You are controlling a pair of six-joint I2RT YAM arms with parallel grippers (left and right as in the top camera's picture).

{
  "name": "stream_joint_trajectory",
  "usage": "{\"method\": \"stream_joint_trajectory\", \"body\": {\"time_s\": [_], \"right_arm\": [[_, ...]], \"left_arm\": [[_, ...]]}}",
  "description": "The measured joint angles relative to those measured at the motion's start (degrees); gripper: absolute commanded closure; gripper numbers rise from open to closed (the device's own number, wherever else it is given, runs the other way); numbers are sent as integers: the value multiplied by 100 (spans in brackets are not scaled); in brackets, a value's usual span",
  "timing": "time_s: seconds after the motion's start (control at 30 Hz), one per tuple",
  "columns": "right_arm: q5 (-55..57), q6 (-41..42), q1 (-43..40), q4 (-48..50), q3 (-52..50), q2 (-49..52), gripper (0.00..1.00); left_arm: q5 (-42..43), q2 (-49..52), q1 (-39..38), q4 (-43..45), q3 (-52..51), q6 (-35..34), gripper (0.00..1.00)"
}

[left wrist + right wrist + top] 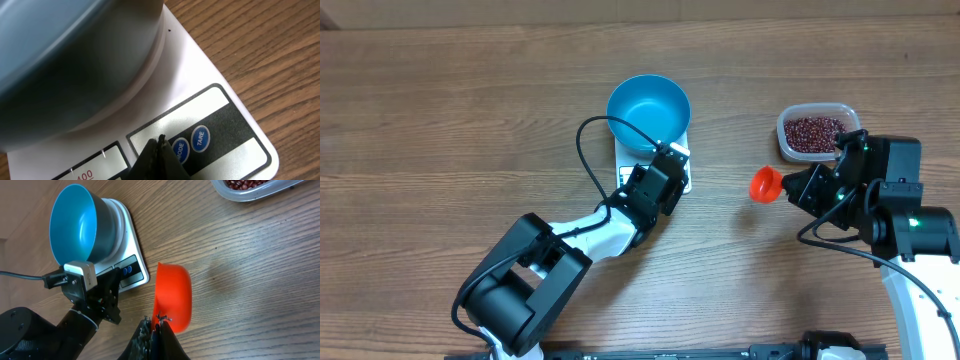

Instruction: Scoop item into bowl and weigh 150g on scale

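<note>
You have 1 bowl (648,108) on 1 scale (200,65) | beans (815,131): 1 heap in 1 tub (785,140), right of scale | left end effector (160,145) clenched at scale's 2 buttons (200,138) | right end effector (156,322) grasping 1 scoop (172,297), right of scale

Left arm (535,275) and right arm (905,215) share blocky black housings, white links and looping black cables (579,150); the right shows a green light (914,222).
</note>
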Motion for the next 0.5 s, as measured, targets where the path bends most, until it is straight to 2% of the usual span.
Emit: {"method": "stream_joint_trajectory", "body": {"time_s": [0.5], "right_arm": [[0, 0, 0, 20, 0, 0, 96]], "left_arm": [[-9, 37, 0, -2, 13, 0, 96]]}}
